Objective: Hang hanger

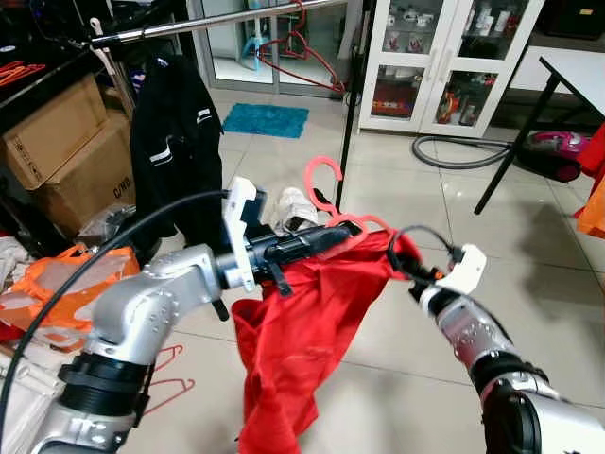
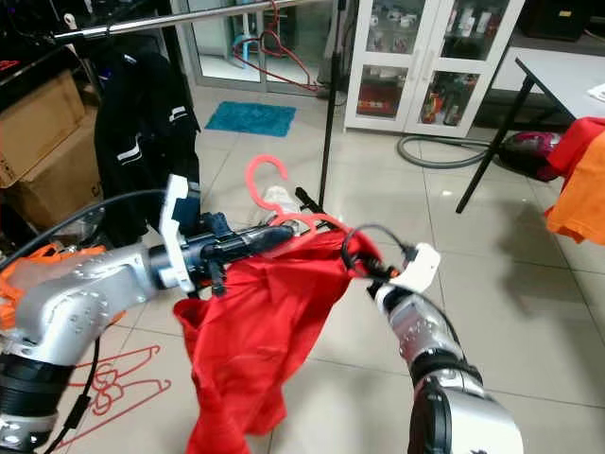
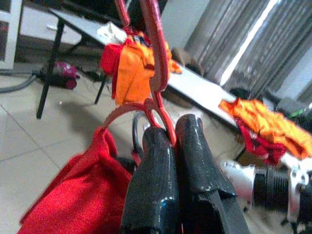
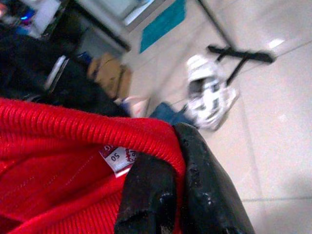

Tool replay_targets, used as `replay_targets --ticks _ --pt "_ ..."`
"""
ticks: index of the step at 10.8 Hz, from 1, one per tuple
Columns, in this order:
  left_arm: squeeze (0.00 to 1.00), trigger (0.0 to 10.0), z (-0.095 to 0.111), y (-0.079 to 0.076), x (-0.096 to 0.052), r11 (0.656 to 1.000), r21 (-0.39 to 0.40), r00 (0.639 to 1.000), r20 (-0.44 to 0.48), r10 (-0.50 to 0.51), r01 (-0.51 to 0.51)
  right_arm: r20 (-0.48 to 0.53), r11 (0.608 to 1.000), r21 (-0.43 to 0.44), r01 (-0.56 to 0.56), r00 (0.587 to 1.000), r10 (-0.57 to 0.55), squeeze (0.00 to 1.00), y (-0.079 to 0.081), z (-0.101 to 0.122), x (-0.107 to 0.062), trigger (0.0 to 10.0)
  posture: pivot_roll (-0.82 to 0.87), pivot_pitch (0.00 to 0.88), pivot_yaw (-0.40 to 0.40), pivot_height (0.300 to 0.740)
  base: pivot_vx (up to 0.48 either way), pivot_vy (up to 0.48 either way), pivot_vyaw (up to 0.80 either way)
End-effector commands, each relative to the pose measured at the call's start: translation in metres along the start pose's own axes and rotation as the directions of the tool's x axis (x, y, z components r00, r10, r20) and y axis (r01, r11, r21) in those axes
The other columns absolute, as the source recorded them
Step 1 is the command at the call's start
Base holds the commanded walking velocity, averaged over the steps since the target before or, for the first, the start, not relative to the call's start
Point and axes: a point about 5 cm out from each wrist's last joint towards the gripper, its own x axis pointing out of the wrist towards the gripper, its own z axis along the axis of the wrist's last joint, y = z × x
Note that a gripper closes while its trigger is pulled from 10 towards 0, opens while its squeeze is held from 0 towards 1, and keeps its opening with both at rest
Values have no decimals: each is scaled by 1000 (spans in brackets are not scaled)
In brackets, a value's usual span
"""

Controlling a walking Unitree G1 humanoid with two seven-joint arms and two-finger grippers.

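Note:
A pink-red hanger (image 1: 322, 177) stands hook-up in front of me, with a red garment (image 1: 293, 340) draped from it towards the floor. My left gripper (image 1: 336, 235) is shut on the hanger's neck just under the hook; the wrist view shows the black fingers (image 3: 156, 146) pinching the hanger (image 3: 157, 44). My right gripper (image 1: 402, 253) is shut on the garment's collar at the hanger's right end, and the ribbed red collar (image 4: 73, 129) with a white label lies across its fingers (image 4: 195, 161). The clothes rail (image 1: 217, 21) runs overhead at the upper left, above and beyond the hook.
A black jacket (image 1: 175, 142) and more red hangers (image 1: 302, 43) hang on the rail, whose black pole (image 1: 350, 104) stands just behind the hook. Cardboard boxes (image 1: 66, 142), an orange and white bag and loose hangers (image 1: 170, 378) lie left. White shoes (image 1: 293, 208), a cabinet (image 1: 444, 57), a table leg (image 1: 515, 132).

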Motion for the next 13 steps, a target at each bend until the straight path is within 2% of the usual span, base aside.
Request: replay_targets --ticks 1,2,3,4,5,6,7,8,9,10,11,12,13 --pt "0 10000 80 -24 -29 971 230 934 327 -143 68 -90 967 62 247 966 -241 0 -56 -21 -36 0 -45 0 20 740 0 0 0" --pt "0 10000 86 -22 -30 979 195 916 376 -138 67 -155 974 133 184 974 -163 0 -46 -34 -32 0 -48 0 21 740 0 0 0" --pt "0 10000 89 -15 -29 985 172 907 412 -91 21 -178 976 158 146 977 -118 0 -40 -40 -30 0 -48 0 21 740 0 0 0" --pt "0 10000 90 9 -26 970 139 885 451 115 -198 -238 989 116 87 970 -57 0 -31 -49 -26 0 -47 0 20 740 0 0 0" --pt "0 10000 88 24 -23 936 123 852 465 241 -331 -263 996 67 54 964 -34 0 -27 -53 -25 0 -46 0 19 740 0 0 0" --pt "0 10000 78 40 -17 838 203 813 434 387 -507 -292 981 -191 -32 956 -26 0 -19 -56 -21 0 -47 0 18 740 0 0 0" --pt "0 10000 67 43 -9 842 175 812 420 405 -511 -271 978 -186 -95 962 41 0 -7 -52 -15 0 -55 0 19 740 0 0 0" --pt "0 10000 59 42 -3 866 134 823 407 396 -483 -250 977 -163 -137 964 93 0 5 -47 -9 0 -61 0 20 740 0 0 0" --pt "0 10000 49 43 1 867 164 845 366 389 -470 -231 964 -219 -150 968 99 0 9 -44 -7 0 -67 0 21 740 0 0 0" --pt "0 10000 17 38 10 882 267 916 219 335 -387 -133 967 -252 -39 991 5 0 7 -30 -2 0 -69 0 22 740 0 0 0" --pt "0 10000 9 37 11 879 291 923 191 335 -379 -86 965 -264 12 996 -36 0 5 -22 -1 0 -70 0 23 740 0 0 0" --pt "0 10000 -10 37 17 829 382 912 151 381 -410 -8 939 -331 91 995 -99 0 4 -4 1 0 -66 0 20 740 0 0 0" --pt "0 10000 -13 41 18 764 418 870 185 458 -491 14 915 -392 96 995 -98 0 6 3 2 0 -61 0 15 740 0 0 0"
